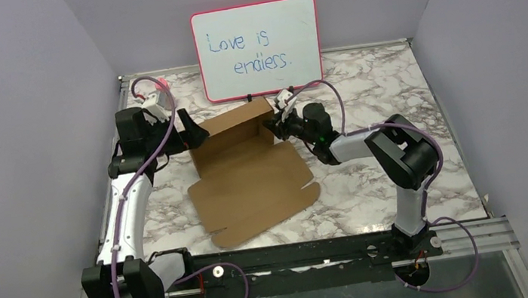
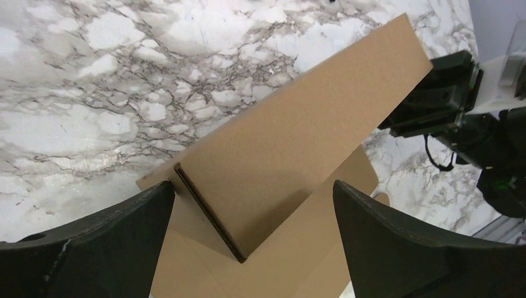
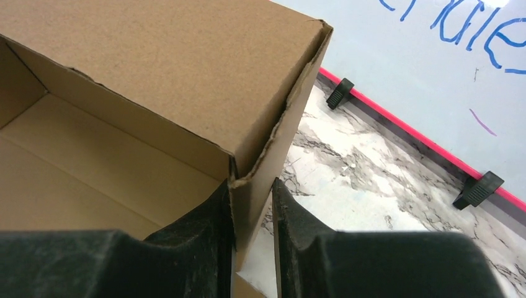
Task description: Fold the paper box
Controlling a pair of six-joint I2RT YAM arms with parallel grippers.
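Uh-oh: right hand (image 3: 253, 205) pinches the paper box (image 1: 249, 173) wall, left hand (image 2: 251, 192) wide; a hard tug could rip it.

In the right wrist view the paper box (image 3: 155, 56) ran off the left and top edges, and the whiteboard (image 3: 403, 68) showed only a corner, its blue writing (image 3: 496, 57) cut short. The left wrist view cropped the left claw (image 2: 252, 189) at the bottom edge. From above, the right claw (image 1: 273, 123) showed fingertips too small to make out.
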